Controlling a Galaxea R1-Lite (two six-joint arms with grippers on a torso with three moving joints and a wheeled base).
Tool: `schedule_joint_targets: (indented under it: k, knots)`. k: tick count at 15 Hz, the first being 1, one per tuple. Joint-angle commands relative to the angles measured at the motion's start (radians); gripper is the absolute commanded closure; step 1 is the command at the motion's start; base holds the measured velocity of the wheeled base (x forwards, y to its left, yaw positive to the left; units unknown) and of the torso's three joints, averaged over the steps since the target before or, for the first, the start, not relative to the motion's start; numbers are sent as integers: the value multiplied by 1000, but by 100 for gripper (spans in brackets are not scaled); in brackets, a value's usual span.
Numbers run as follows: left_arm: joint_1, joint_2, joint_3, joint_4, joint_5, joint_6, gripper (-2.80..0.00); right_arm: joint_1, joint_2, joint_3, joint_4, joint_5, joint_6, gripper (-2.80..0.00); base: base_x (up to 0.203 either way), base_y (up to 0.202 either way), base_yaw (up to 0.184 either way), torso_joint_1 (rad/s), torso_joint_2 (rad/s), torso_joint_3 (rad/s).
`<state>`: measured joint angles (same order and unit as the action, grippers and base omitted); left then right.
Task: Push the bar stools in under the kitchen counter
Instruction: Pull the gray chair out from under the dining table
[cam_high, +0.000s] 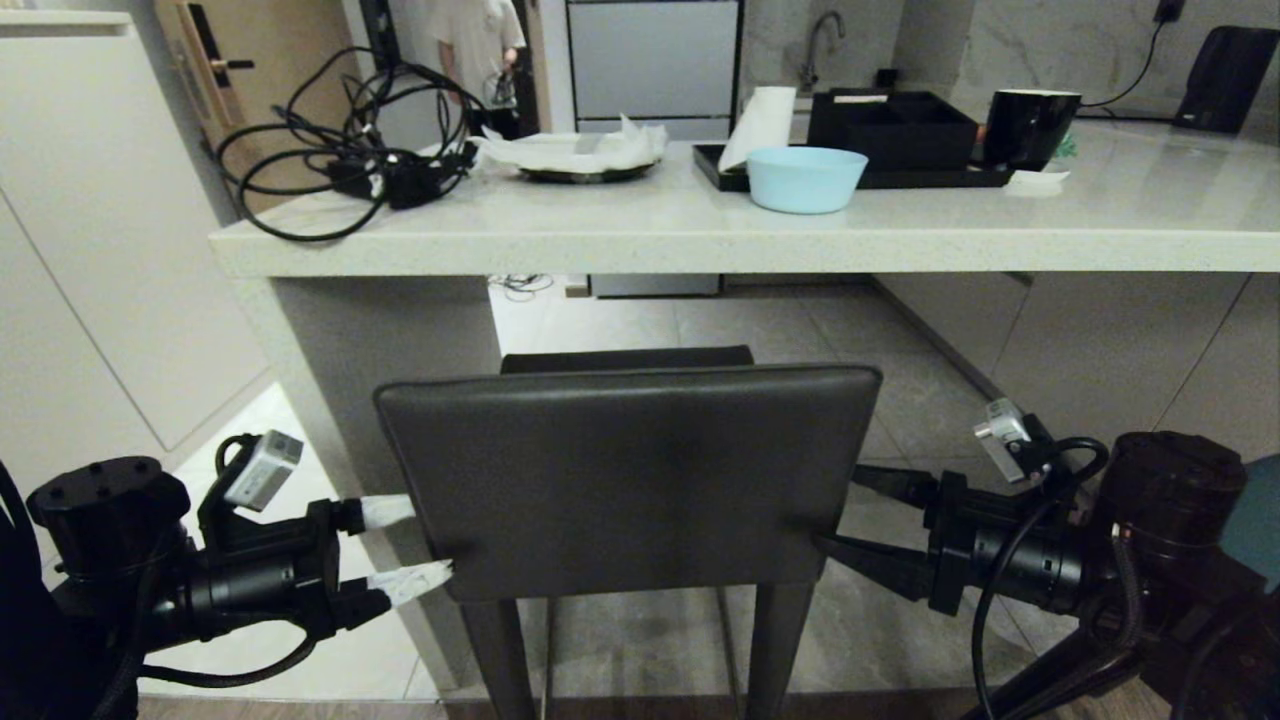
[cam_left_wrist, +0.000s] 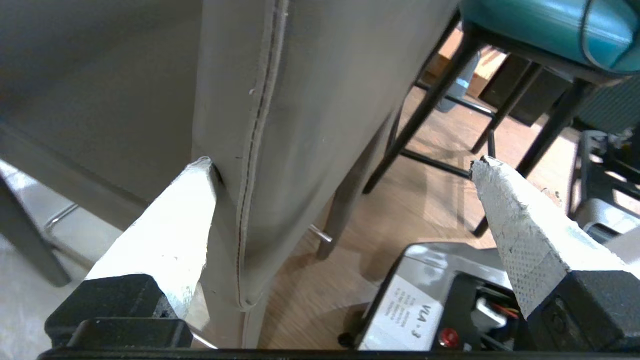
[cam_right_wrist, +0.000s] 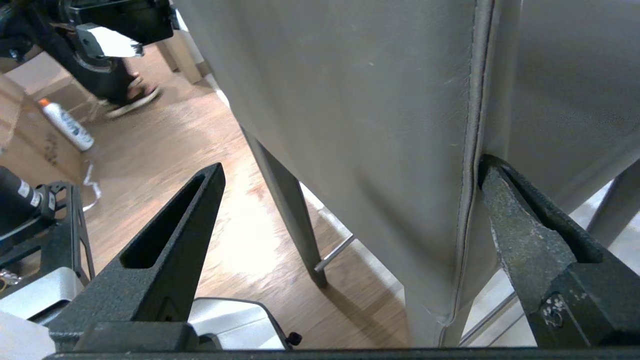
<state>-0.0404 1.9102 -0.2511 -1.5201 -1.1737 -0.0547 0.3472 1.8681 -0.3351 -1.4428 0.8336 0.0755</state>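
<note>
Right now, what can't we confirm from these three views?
- Dark grey stool: feet cut off by the head view's lower edge; seat mostly hidden behind its own backrest.
- Teal stool: only a seat edge and legs in the left wrist view and a piece in the head view, cut by the frame; distance to the kitchen counter unreadable.
- Left gripper and right gripper: open, straddling the backrest edges; one finger at the seam, pressure not visible.

Black cylindrical arms, looped black cables, silver wrist cameras — left jaws white-wrapped, right jaws bare black.
</note>
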Motion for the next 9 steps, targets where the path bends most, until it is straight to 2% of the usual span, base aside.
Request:
schedule_joint_targets:
  k: [1, 9]
  knots:
    - [-24, -16, 4, -10, -9, -2, -280, -1, 0, 1, -5, 9, 1, -280, -192, 0, 0, 2, 2, 3]
    - [-26, -27, 19, -10, -9, -2, -280, 1, -10, 16, -13, 9, 1, -280, -196, 0, -1, 4, 1, 3]
